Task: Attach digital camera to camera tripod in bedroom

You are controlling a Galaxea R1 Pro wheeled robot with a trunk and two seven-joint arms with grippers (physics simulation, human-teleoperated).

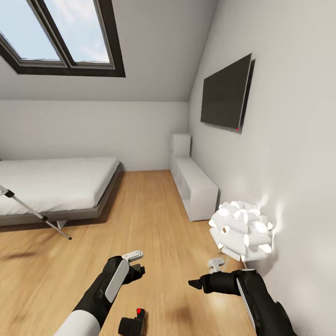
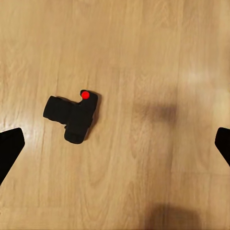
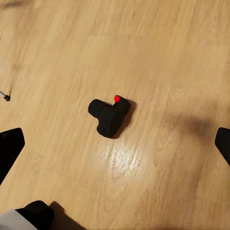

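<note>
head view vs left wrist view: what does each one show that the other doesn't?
Head view alone: the tall silver-legged tripod leaning by the low grey bed, the white petal-shaped floor lamp, the dark wall screen, the skylight, and the right gripper. Left wrist view alone: a close top-down look at the floor around the black camera. Both: the small black camera with a red button lying on the wood floor.

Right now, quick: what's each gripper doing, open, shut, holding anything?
Left gripper: open, empty, above the digital camera on the floor.
Right gripper: open, empty.
</note>
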